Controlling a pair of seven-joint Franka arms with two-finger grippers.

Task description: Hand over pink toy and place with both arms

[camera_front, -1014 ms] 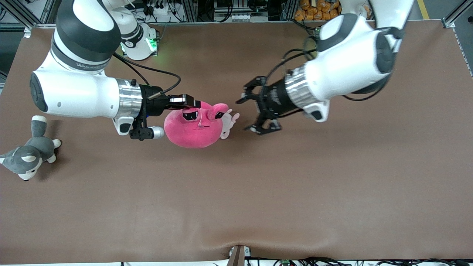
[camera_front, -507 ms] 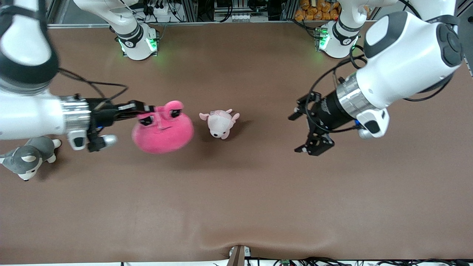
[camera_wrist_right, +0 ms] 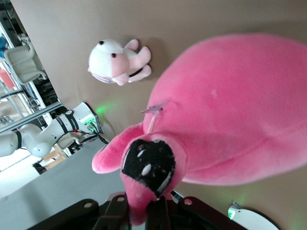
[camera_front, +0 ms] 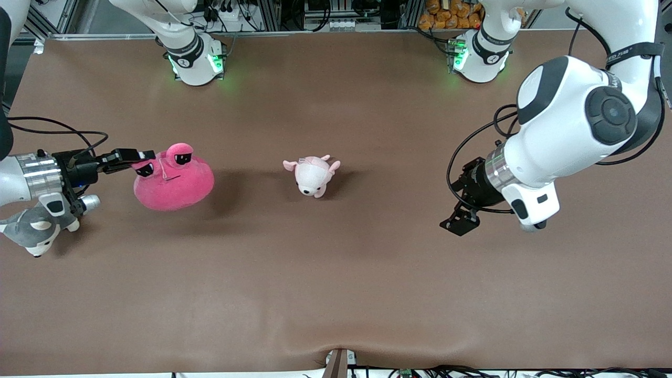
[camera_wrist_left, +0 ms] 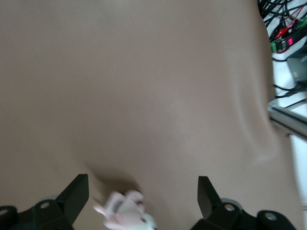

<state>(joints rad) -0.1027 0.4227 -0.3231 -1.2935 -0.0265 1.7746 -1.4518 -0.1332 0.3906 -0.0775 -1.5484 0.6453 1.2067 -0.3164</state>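
Right gripper (camera_front: 137,157) was clamped on the pink toy (camera_front: 173,180), its black fingers pinching one of the eye nubs at the top of the plush. In the right wrist view that pinch was plain: the jaws were pressed together on the pink nub beside the black eye patch, with the toy's round body (camera_wrist_right: 230,110) bulging out past them. The toy hung over the brown table (camera_front: 336,283) toward the right arm's end, a dark shadow on the cloth beneath it; whether its underside touched the table could not be told.

Grey-and-white plush husky (camera_front: 37,228) lay at the very edge of that same end, partly covered by the right arm's wrist, a little nearer the front camera than the pink toy.

Small pale pink-and-white plush animal (camera_front: 312,176) sat on the table around the middle, well apart from the pink toy. It also showed in the right wrist view (camera_wrist_right: 117,62) and peeked in at the edge of the left wrist view (camera_wrist_left: 124,215), between the fingers.

Left gripper (camera_front: 466,202) hovered over bare table toward the left arm's end, holding nothing. Its fingers (camera_wrist_left: 74,194) were spread wide, tan tabletop filling the gap between them.
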